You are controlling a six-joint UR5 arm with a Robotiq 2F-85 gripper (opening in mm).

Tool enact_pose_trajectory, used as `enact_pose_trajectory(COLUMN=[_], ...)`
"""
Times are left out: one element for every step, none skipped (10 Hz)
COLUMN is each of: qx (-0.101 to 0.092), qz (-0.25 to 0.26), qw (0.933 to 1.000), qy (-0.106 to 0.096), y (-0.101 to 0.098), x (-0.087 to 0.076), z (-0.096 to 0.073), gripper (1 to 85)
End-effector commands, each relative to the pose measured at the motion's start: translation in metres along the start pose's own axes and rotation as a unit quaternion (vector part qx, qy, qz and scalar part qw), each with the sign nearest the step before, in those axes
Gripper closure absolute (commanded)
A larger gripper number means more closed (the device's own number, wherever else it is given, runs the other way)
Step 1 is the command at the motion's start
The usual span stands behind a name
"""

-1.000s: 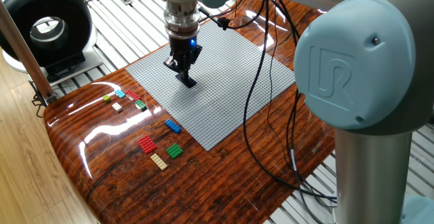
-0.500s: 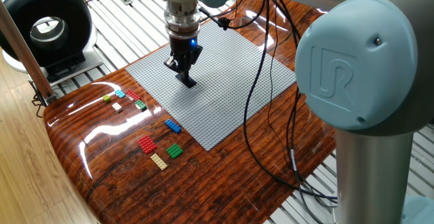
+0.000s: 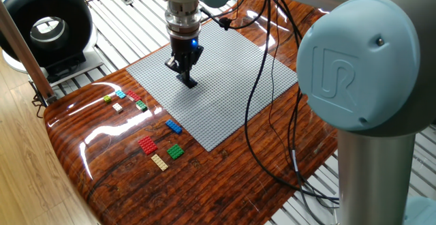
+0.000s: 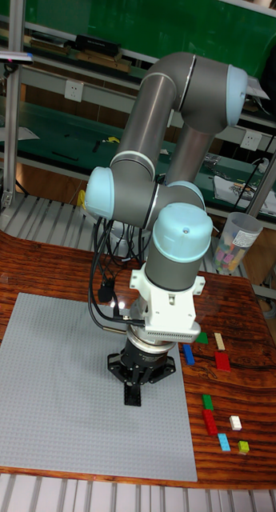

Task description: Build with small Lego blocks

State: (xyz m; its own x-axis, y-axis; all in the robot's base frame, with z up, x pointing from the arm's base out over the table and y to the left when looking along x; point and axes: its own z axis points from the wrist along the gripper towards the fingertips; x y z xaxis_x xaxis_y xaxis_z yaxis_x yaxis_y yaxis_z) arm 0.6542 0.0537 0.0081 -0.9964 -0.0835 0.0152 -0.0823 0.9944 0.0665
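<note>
Compared with the frames of a second and half a second ago, we find nothing changed: the end effector (image 3: 188, 82) stands at the same spot on the grey baseplate (image 3: 231, 82), and every brick lies where it lay.

The end effector points straight down, its dark fingers drawn together into a narrow tip that meets the baseplate surface near the plate's middle. In the tall fixed view the end effector (image 4: 134, 397) shows the same pressed-together tip. We cannot tell whether a brick is pinched between the fingers; nothing coloured shows there.

The small Lego blocks lie loose on the wooden bench (image 3: 109, 177), off the baseplate's edge. In the fixed view we see a blue block (image 3: 174, 126) just beside the plate's border, then a red block (image 3: 148, 145), a green block (image 3: 176, 151) and a tan block (image 3: 160, 161) close together. Farther along the edge sits a second cluster: a light blue block (image 3: 120, 94), a yellow-green block (image 3: 107, 99), a white block (image 3: 118, 107), and a small red and green pair (image 3: 138, 103).

Black cables (image 3: 262, 116) trail across the plate's far side.
</note>
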Motion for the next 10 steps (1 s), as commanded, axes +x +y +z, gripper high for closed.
enact_pose_trajectory(qx=[-0.005,-0.005,-0.005,-0.005,-0.006,-0.007,-0.007,-0.007,-0.008,-0.008], qz=[0.003,0.003,0.003,0.002,0.002,0.001,0.001,0.001,0.003,0.005], qw=[1.0,1.0,1.0,1.0,1.0,1.0,1.0,1.0,0.9999,0.9999], qy=[-0.002,-0.002,-0.002,-0.003,-0.005,-0.003,0.001,0.005,0.007,0.008], y=[0.001,0.001,0.001,0.001,0.002,0.002,0.001,0.001,0.001,0.001], x=[-0.001,-0.002,-0.002,-0.001,0.001,0.003,0.007,0.011,0.012,0.011], z=[-0.001,0.0,0.002,0.006,0.009,0.007,0.001,-0.004,-0.005,-0.003], gripper=[84.7,84.7,84.7,84.7,84.7,84.7,84.7,84.7,84.7,84.7])
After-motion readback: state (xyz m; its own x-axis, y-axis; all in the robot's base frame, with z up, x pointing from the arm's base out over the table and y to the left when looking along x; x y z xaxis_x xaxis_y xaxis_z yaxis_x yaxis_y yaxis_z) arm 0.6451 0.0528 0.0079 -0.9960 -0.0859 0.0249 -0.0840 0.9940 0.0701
